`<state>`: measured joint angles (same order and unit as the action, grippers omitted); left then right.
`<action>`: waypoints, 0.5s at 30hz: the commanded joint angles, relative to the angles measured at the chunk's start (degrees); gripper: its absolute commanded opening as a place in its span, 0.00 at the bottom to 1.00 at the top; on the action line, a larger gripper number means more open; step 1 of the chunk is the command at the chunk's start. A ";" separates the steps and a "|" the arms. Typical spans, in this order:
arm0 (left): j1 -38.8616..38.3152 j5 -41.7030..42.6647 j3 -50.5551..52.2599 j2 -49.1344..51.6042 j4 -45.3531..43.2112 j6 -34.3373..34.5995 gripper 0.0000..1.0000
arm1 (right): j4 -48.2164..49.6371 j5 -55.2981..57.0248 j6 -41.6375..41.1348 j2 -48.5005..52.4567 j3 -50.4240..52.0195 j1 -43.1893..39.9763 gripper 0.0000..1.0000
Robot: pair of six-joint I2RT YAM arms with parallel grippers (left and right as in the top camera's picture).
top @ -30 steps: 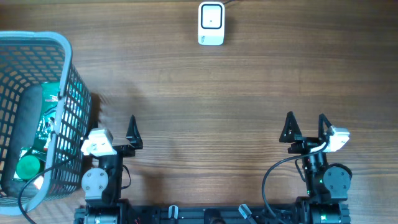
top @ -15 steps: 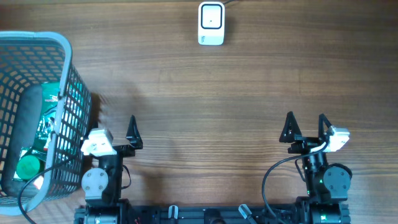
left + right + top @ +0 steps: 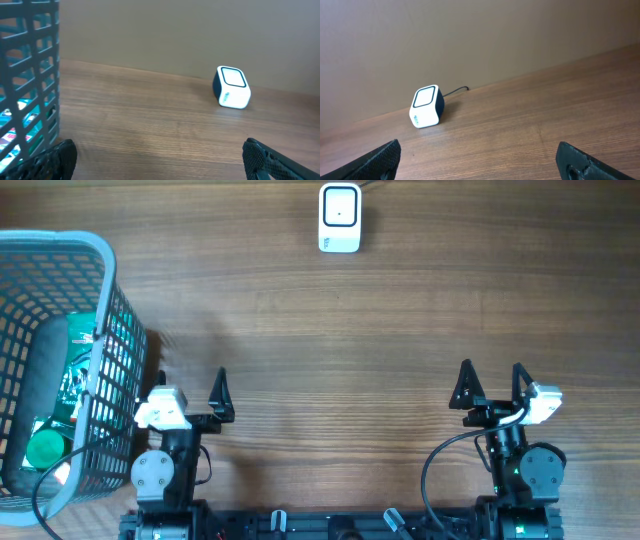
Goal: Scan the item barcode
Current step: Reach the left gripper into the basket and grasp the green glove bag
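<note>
Well left of the scanner (image 3: 339, 218), a blue basket (image 3: 60, 242) holds a green packet (image 3: 75, 385), its print too small to read. Closer in, the left end effector (image 3: 190, 380) stands spread and empty. Right of the scanner, the right end effector (image 3: 491, 370) stands likewise.

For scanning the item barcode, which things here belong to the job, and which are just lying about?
Job: white cube-shaped barcode scanner; blue-grey plastic mesh basket; green printed packet and green-capped item inside it; open left gripper; open right gripper.
Just there: brown wooden table; the scanner's dark cable.
</note>
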<state>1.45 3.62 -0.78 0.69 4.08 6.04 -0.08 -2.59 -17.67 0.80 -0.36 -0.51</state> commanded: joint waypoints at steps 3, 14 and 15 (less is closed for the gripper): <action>0.26 4.63 -4.24 -0.31 0.11 -0.87 1.00 | 0.11 -0.87 0.79 0.22 0.07 0.33 1.00; 0.26 5.92 -23.67 16.57 7.43 -1.16 1.00 | 0.11 -0.87 0.79 0.22 0.07 0.33 1.00; 0.26 5.88 -27.15 20.26 7.63 -1.14 1.00 | 0.11 -0.87 0.79 0.22 0.07 0.33 1.00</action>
<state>1.45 8.91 -20.08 14.00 12.01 6.04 -0.08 -2.59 -17.67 0.99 -0.36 -0.51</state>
